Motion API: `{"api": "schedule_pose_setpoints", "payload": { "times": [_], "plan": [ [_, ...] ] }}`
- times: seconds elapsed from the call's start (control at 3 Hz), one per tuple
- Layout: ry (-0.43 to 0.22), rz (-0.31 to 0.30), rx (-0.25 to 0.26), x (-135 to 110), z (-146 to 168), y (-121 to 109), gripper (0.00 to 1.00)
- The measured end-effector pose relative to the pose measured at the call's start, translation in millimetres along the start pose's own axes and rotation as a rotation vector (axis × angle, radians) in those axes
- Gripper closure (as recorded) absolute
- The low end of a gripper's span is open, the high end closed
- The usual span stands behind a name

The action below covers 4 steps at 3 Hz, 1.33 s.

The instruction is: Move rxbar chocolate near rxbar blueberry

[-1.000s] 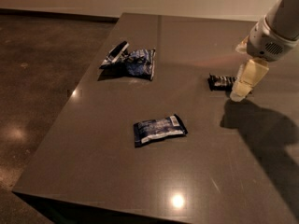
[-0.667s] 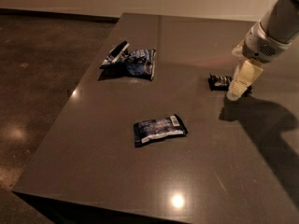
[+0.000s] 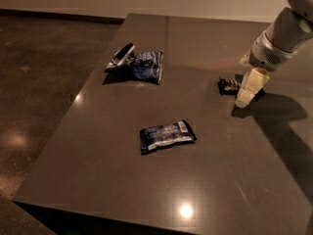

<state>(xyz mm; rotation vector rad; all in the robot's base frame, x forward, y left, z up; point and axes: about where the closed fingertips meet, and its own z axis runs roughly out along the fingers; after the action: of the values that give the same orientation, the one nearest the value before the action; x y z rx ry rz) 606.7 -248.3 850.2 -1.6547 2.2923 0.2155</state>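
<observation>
gripper (image 3: 247,91): down at table (image 3: 210,180), state I can't tell
rxbar chocolate (image 3: 228,85): just beside it, middle hidden, lettering unreadable

I see the arm (image 3: 283,33) only in part; it runs out of the frame at the upper right corner. The gripper (image 3: 243,100) hangs at the right of the frame, and I cannot tell whether its tip touches the table (image 3: 98,170). It covers the middle of the rxbar chocolate (image 3: 228,85), so only the left part and the right end of that wrapper show, its lettering too small to read. The print on the rxbar blueberry (image 3: 166,136), mid-frame, is also unreadable. At upper left, the black-and-white packet (image 3: 122,56) hides the left edge of the chip bag (image 3: 146,67). The frame's right edge cuts off the table's right side.
</observation>
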Motion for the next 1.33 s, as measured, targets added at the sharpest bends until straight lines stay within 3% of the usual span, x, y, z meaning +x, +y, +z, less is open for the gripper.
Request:
{"api": "schedule_pose_setpoints", "payload": {
  "times": [0.33,0.67,1.33],
  "plan": [
    [0.011,0.001,-0.019,5.6,10.2,-8.6,0.00],
    [0.017,0.002,-0.037,9.1,17.0,-11.8,0.16],
    [0.013,0.002,-0.051,9.8,13.4,-11.9,0.62]
  ]
}}
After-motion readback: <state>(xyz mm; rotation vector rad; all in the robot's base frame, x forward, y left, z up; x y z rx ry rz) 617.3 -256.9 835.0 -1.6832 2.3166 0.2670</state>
